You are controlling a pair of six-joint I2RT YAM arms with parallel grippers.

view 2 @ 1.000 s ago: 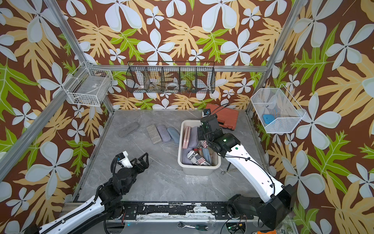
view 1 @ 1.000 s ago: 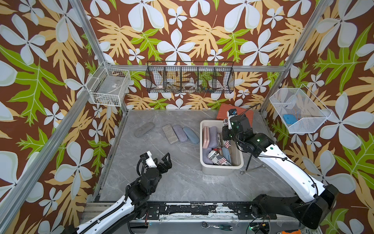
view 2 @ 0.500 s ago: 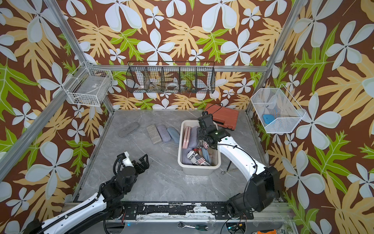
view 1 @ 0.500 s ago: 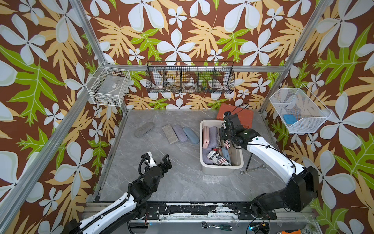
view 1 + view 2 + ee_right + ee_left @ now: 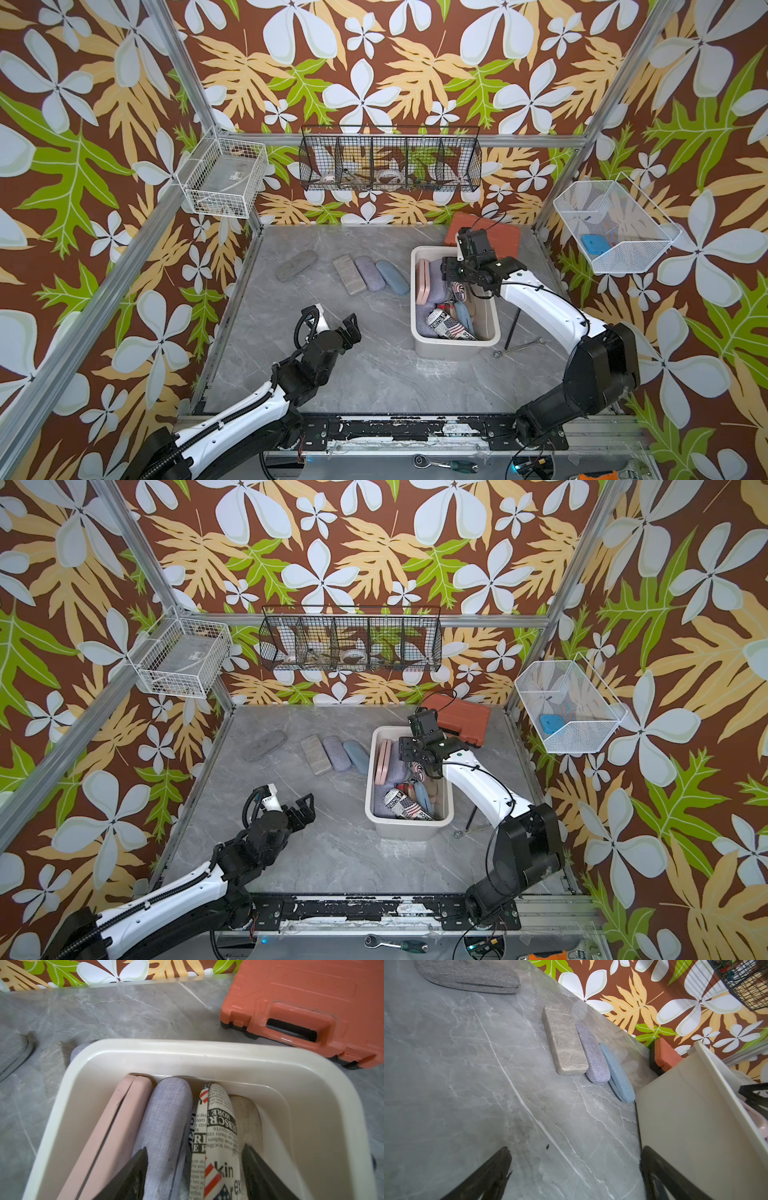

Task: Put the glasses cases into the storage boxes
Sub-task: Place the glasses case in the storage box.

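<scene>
Cream-white storage box [image 5: 453,349] right of centre, packed with pink case [image 5: 116,1126], newspaper-print case [image 5: 220,1126]. Right gripper [image 5: 195,1148] over its upper end, jaws apart, gripping nothing. Left gripper [image 5: 334,322] lower centre, splayed, empty. Grey case [image 5: 297,265], tan case [image 5: 350,274], lavender case [image 5: 370,273], blue case [image 5: 392,277] on table [image 5: 374,374] left of box.

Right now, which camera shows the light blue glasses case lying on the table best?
The left wrist view: the light blue case is close, its fabric weave and seam clear. In both top views it is small, beside the tub. The right wrist view does not show it.
</scene>
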